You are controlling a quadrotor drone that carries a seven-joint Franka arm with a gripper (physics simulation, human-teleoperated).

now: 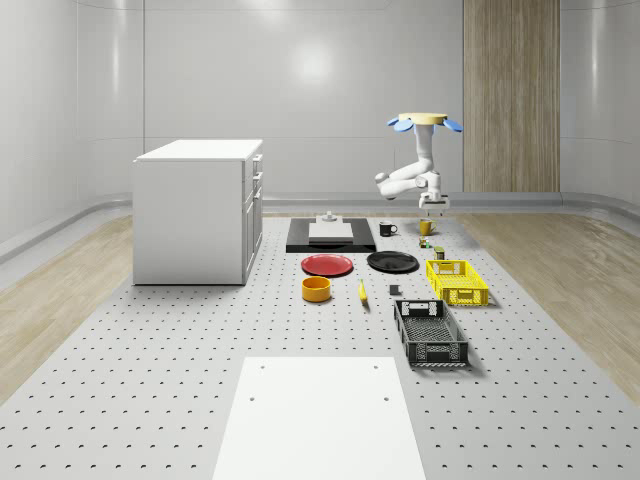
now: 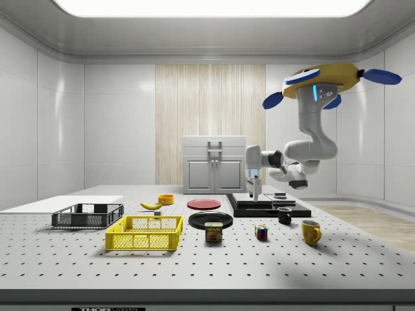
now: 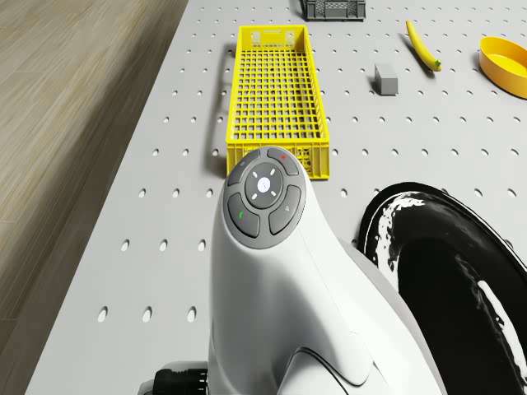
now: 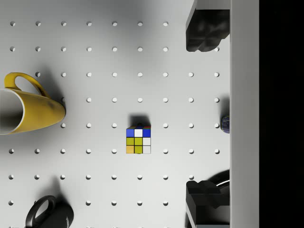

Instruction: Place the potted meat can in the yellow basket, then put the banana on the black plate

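The potted meat can [image 2: 214, 232] stands on the table just right of the yellow basket [image 2: 144, 233] in the side view, and beyond the basket [image 1: 457, 282] as a small can [image 1: 440, 254] in the whole-scene view. The banana [image 1: 363, 292] lies near the orange bowl; the black plate [image 1: 392, 262] is behind it. The drone [image 2: 331, 81] hovers above the table's mug end. Its arm hangs down, and the gripper [image 4: 202, 116] is open and empty, well above a Rubik's cube [image 4: 138, 140]. The gripper [image 2: 255, 192] is right of the can in the side view.
A yellow mug [image 4: 28, 111] and a black mug [image 4: 47, 216] stand near the cube. A red plate [image 1: 327, 265], orange bowl [image 1: 316, 289], small grey block [image 3: 385, 78] and black basket [image 1: 430, 333] share the table. A white cabinet [image 1: 198, 210] stands at the whole-scene view's left.
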